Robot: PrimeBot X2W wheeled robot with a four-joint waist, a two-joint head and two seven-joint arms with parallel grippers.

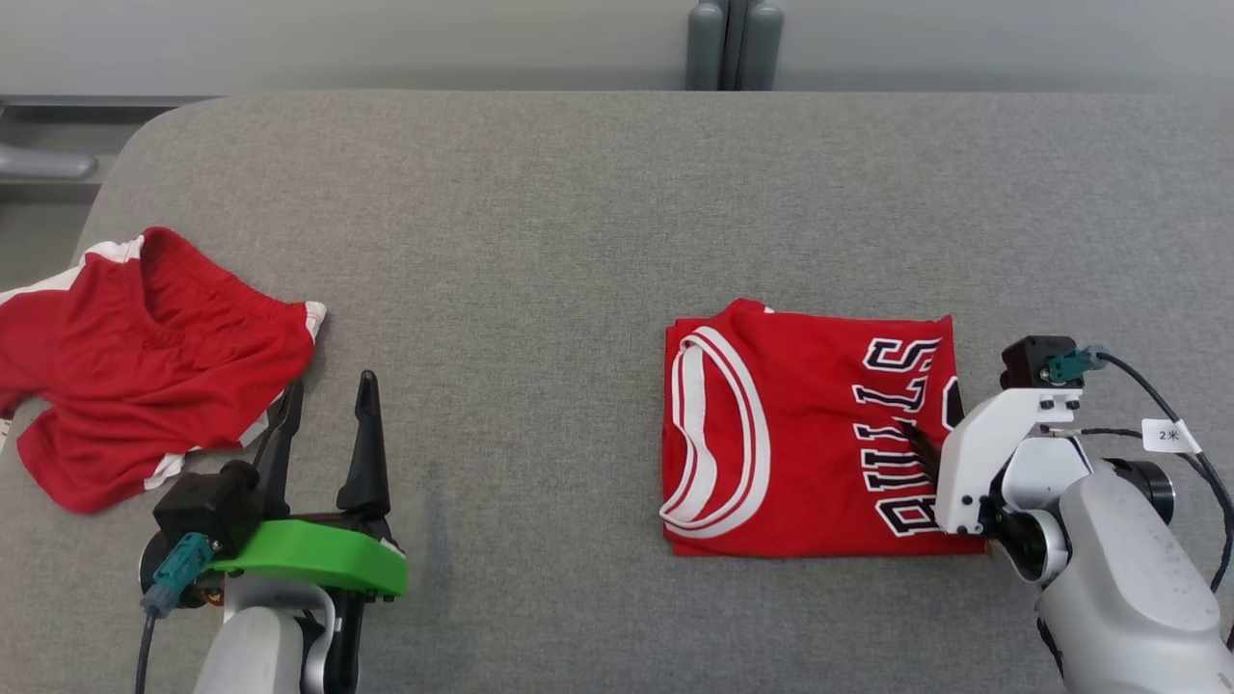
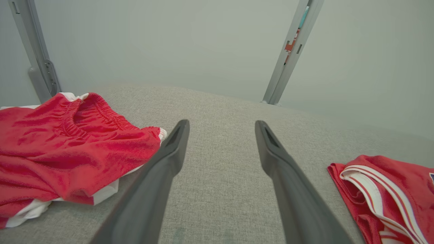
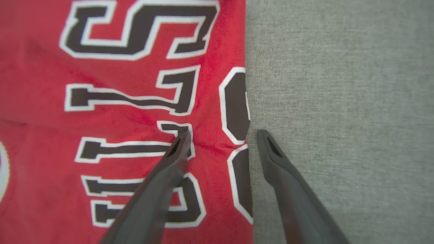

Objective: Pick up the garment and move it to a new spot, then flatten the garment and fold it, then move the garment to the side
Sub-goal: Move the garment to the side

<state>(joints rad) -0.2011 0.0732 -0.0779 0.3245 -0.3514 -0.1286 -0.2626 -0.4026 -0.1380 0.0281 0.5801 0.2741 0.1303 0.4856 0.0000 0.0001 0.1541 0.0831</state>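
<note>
The jersey [image 1: 810,434] lies folded into a near-square packet at about 4 o'clock on the grey tabletop [image 1: 540,241]. Its white-trimmed neckline is at the packet's 9 o'clock side and the black lettering runs toward 3 o'clock. It looks like thin, light sports mesh: limp, rather slick, and with no stiffness of its own. My guess is that a lift by the top layer alone would let the folds slide open. The safer hold is probably at the 3 o'clock edge, pinching all the layers together, or a low drag across the cloth surface.

The right claw [image 3: 222,135] is spread wide with nothing in it. In its wrist view it straddles that 3 o'clock edge, one finger over the lettering and the other over bare tabletop. The left claw [image 1: 328,386], at about 8 o'clock in the head view, is also fully spread and empty. It points toward 12 o'clock just beside a crumpled pair of red shorts [image 1: 145,366].

Several things are hard to make out:
- **Right claw:** in the head view its white wrist housing covers most of its fingers.
- **Contact:** I cannot tell whether the fingertips touch the fabric or hang just above it.
- **Fold:** the number of layers is hidden, and the fold cuts off a large black figure at the edge.
- **Shorts:** they run past the head view's 9 o'clock border.
</note>
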